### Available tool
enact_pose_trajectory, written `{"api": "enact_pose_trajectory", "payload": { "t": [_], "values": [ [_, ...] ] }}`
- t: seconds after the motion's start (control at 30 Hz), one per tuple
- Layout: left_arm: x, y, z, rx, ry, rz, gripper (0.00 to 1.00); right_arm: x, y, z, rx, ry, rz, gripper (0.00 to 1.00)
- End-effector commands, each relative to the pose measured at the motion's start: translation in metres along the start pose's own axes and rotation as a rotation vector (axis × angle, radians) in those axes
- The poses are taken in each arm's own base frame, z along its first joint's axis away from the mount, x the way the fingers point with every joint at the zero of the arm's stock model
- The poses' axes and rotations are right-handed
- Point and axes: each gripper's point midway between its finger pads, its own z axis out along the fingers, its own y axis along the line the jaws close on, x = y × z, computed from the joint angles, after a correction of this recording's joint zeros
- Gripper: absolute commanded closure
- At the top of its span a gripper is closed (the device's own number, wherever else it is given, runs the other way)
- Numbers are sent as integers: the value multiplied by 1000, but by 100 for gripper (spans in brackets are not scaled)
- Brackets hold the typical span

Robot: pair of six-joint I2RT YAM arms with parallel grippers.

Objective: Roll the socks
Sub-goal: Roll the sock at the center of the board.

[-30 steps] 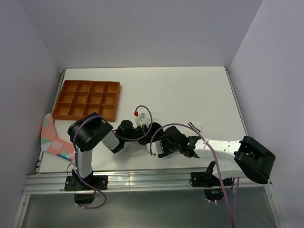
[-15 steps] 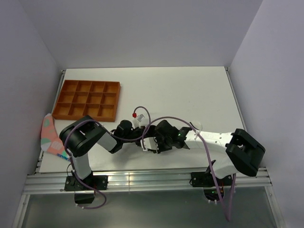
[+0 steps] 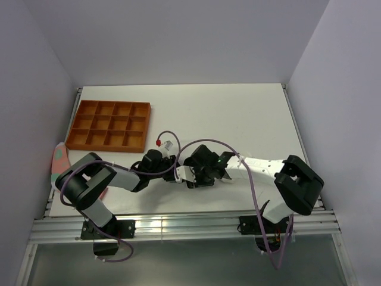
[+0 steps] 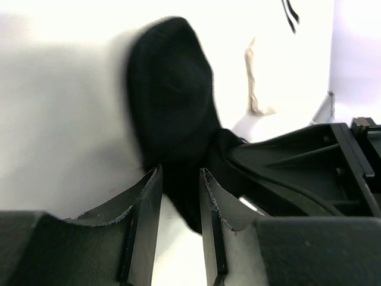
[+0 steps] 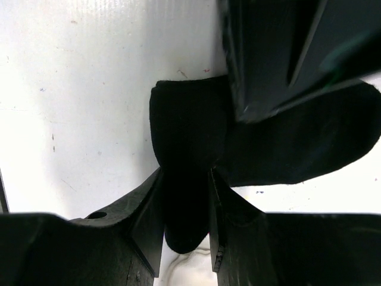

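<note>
the black sock [image 4: 169, 89] lies bunched on the white table [image 3: 238, 113], near its front edge. the right gripper [image 5: 186, 205] pinches it with narrow jaws. the left gripper [image 4: 178, 199] has it between narrow jaws too; i cannot tell if it squeezes.

Sock [image 5: 184, 131] on table [image 3: 238, 113], near middle; tray [image 3: 109, 125] behind, far left.

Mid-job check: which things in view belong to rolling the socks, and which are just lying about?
Belongs to the job:
- black sock, between the fingers of both arms
- white sock, its black stripes showing

Lying about:
- orange compartment tray
- pink fabric piece at the table's left edge
</note>
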Motion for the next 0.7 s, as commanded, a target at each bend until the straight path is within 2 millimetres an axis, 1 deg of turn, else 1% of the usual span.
{"api": "enact_pose_trajectory", "payload": {
  "t": [0.0,0.03,0.07,0.1,0.13,0.17,0.23,0.27,0.37,0.4,0.47,0.5,0.53,0.57,0.6,0.63,0.67],
  "values": [
    [-11,27,-10,-137,-67,15,63,30,28,2,-148,113,101,79],
    [-13,26,-15,-141,-81,16,61,27,21,0,-148,103,114,80],
    [-15,26,-17,-139,-93,15,61,23,23,0,-179,87,117,80],
    [-17,26,-19,-142,-106,14,60,28,29,0,-222,107,134,80],
    [-20,28,-21,-151,-128,9,60,21,21,-2,-227,87,141,79],
    [-21,25,-24,-140,-139,15,59,19,20,-4,-255,68,157,80],
    [-19,30,-27,-153,-148,13,59,17,15,-6,-306,79,194,80],
    [-19,30,-28,-151,-150,15,59,19,9,-7,-315,79,215,79],
    [-17,33,-31,-146,-162,20,60,15,3,-6,-392,83,268,80],
    [-19,28,-31,-123,-176,35,60,15,0,-6,-432,89,302,80],
    [-16,26,-35,-105,-184,58,60,13,-3,-4,-460,93,333,80],
    [-16,25,-36,-99,-191,73,60,19,1,-1,-503,120,360,80],
    [-16,19,-38,-78,-200,106,60,13,-5,-1,-512,106,367,80],
    [-16,17,-39,-69,-205,121,60,12,-6,1,-526,106,376,80],
    [-16,13,-40,-50,-210,143,60,16,1,3,-578,131,406,80],
    [-15,8,-42,-31,-220,177,60,9,-7,3,-586,106,413,80],
    [-15,3,-43,-14,-228,196,60,8,-8,4,-605,105,425,80]
  ]
}}
